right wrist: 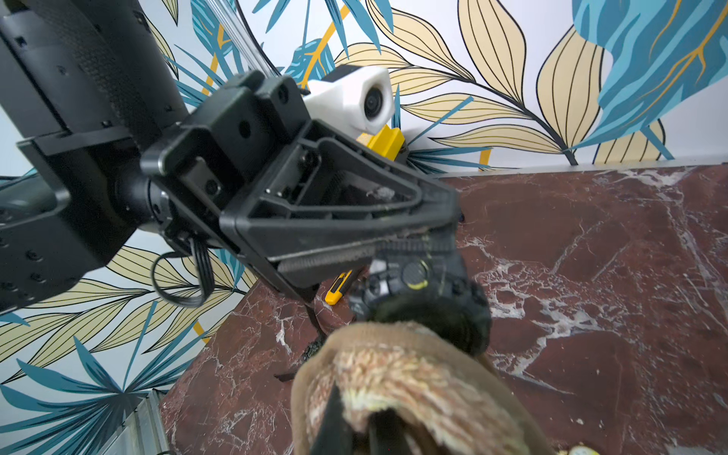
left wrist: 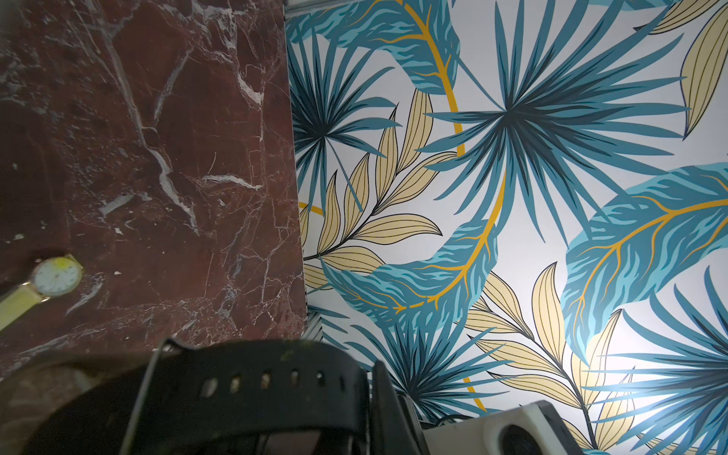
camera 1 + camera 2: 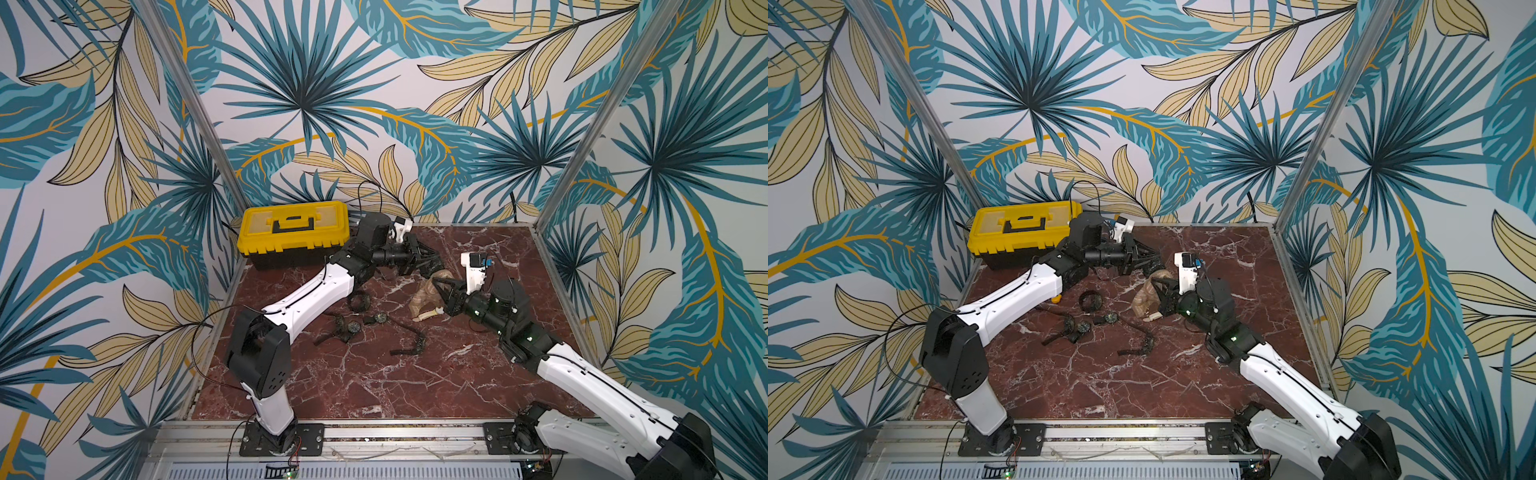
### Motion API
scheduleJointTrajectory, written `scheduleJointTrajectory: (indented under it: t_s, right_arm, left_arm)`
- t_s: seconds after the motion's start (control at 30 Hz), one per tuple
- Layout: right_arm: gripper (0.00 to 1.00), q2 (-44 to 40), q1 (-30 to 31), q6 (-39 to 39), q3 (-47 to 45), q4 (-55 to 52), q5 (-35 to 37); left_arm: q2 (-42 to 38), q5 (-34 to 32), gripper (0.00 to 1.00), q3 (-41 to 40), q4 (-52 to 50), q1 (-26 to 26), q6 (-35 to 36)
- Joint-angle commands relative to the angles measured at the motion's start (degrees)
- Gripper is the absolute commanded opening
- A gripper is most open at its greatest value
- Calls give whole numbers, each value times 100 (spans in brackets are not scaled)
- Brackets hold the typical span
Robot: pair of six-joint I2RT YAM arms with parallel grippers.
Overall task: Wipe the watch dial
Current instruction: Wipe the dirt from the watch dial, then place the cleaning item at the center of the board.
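Right of the yellow toolbox (image 3: 293,232): black watch (image 1: 413,279), clamped by left gripper (image 1: 433,240), half hidden behind brown cloth (image 1: 394,374); cloth pinched by right gripper (image 3: 436,283), jaws partly lost in its pile.

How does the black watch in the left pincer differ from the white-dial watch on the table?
The black watch is dark and bulky, clamped in the left pincer; the white-dial watch is slim, pale-strapped, lying free on the marble table. Both are wristwatches.
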Motion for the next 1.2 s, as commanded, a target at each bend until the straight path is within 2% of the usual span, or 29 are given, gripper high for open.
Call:
scheduleJointTrajectory:
  t_s: [0.0,0.17,0.3,0.47,0.67,0.87,0.93,1.0,1.13,1.17]
  right_arm:
    - [0,214,-55,-58,191,546,225]
    - [0,462,-196,127,221,785,791]
    - [0,556,-368,490,366,226,1715]
    - [0,593,-987,1256,336,-446,1397]
    - [0,359,-1213,1285,287,-1845,1168]
    - [6,485,-1588,1305,-13,-3166,1001]
    - [13,593,-1665,1279,-62,-3481,1013]
    - [25,715,-1729,1256,-75,-3772,1053]
    - [54,726,-1805,1162,34,-4358,1506]
    - [65,641,-1805,1102,64,-4442,1661]
  left_arm:
    - [53,150,0,261,27,-89,116]
    - [35,194,0,229,20,-153,178]
    - [8,149,0,219,-136,-154,284]
    - [-10,-3,0,365,-605,-123,595]
    - [38,1,0,356,-608,-15,560]
    - [120,54,0,383,-607,23,551]
    - [113,46,0,361,-607,31,551]
    - [100,45,0,314,-609,40,551]
    - [78,17,0,229,-608,67,559]
    - [70,8,0,216,-607,75,568]
